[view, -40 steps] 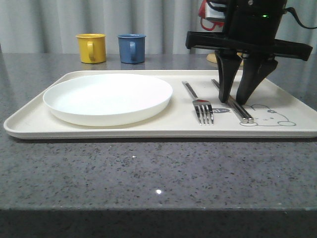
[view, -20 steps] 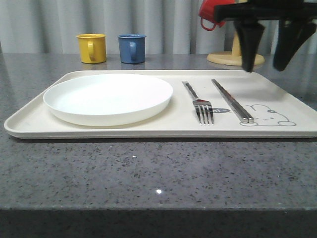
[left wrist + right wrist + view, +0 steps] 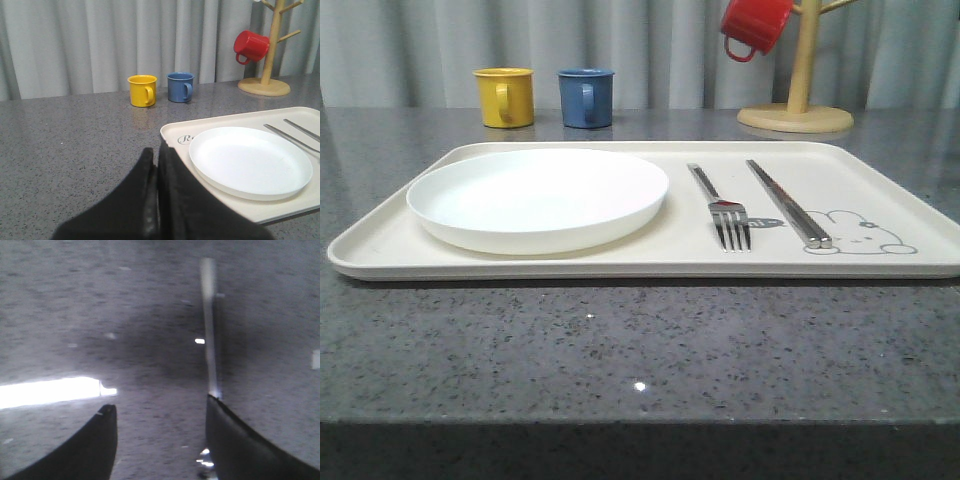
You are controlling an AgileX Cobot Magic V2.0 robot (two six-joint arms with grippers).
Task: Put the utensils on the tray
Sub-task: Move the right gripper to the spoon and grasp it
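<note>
The cream tray [image 3: 880, 190] lies on the grey table and carries two of the utensils. A silver fork [image 3: 725, 212] and a pair of chopsticks [image 3: 788, 203] lie side by side right of the plate, by the rabbit drawing. My left gripper [image 3: 156, 149] is shut with nothing in it, low over the table beside the tray's corner [image 3: 175, 134]. My right gripper [image 3: 159, 404] is open over bare grey table. A blurred long silver utensil handle [image 3: 209, 330] lies there, its near end hidden behind one finger [image 3: 240, 440].
A round white plate [image 3: 540, 195] fills the tray's left half. A yellow mug [image 3: 505, 97] and a blue mug [image 3: 586, 97] stand behind the tray. At the back right, a red mug [image 3: 752, 25] hangs on a wooden mug tree [image 3: 798, 80].
My right gripper, open over the chopsticks on the tray a second ago, rose and moved right out of the front view. The chopsticks stay on the tray.
</note>
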